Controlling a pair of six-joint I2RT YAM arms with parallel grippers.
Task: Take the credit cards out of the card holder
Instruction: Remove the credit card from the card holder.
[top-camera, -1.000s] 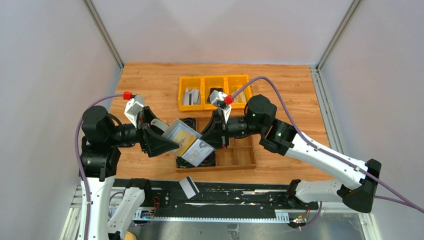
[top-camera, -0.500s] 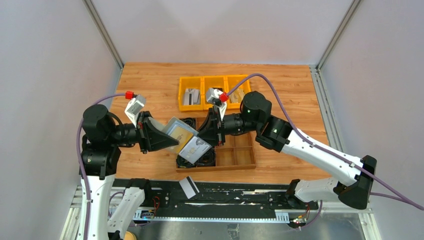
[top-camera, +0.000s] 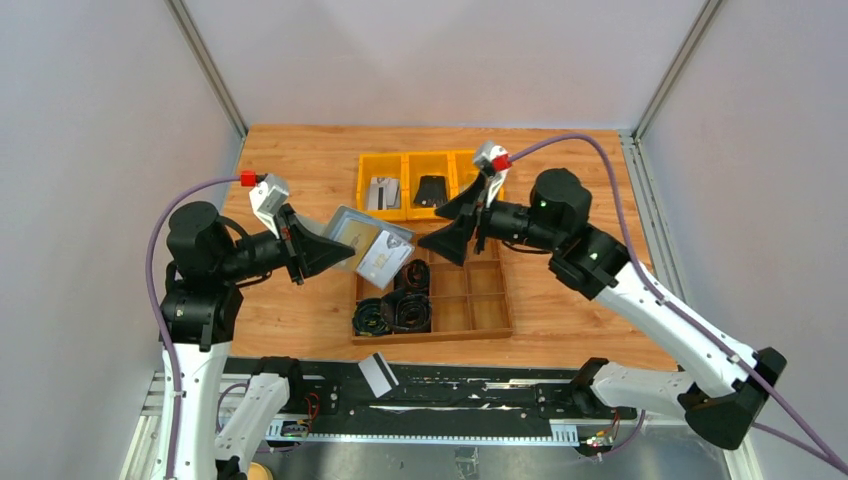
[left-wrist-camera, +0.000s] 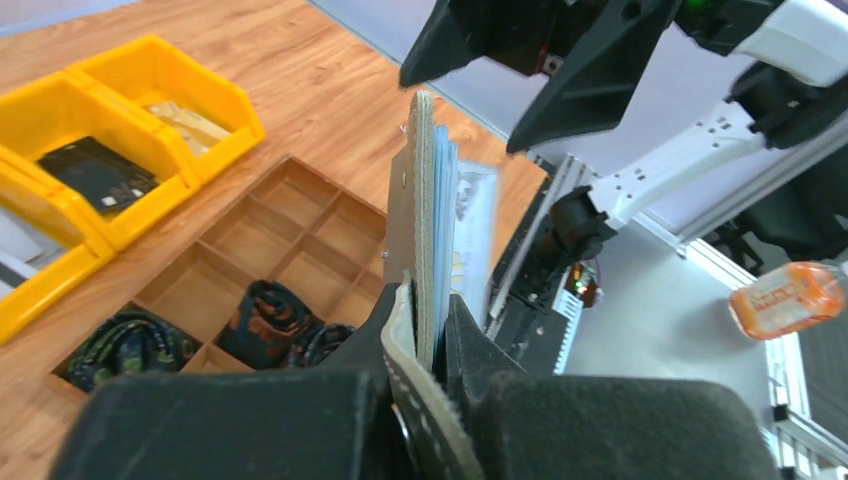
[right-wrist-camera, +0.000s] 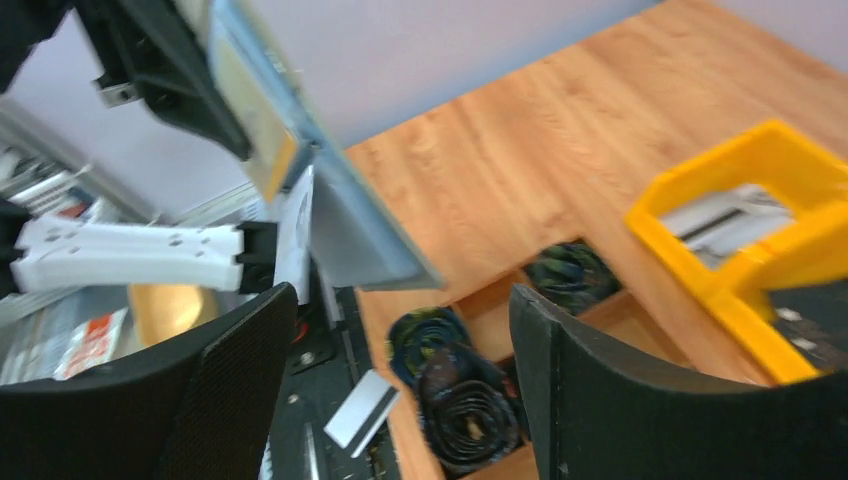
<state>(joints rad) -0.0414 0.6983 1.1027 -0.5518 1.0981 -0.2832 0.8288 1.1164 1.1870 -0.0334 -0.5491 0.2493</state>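
Card holder (top-camera: 365, 240) was off the table (top-camera: 300, 160), in the air just left of the wooden tray (top-camera: 480, 300), with its lower edge clamped in the closed left gripper (top-camera: 338, 252). Cards (top-camera: 385, 255) stuck out of its open side, overlapped, count unclear, print unreadable. In the left wrist view the holder was edge-on, its faces hidden. Right gripper (top-camera: 437, 238) was open, holding nothing, near the holder but not touching it. Right wrist view was blurred, with the holder's top cut off. A loose striped card (top-camera: 377, 374) lay on the black rail at the near edge. The tray held rolled-up patterned cloth, with yellow bins (top-camera: 400, 165) behind it.
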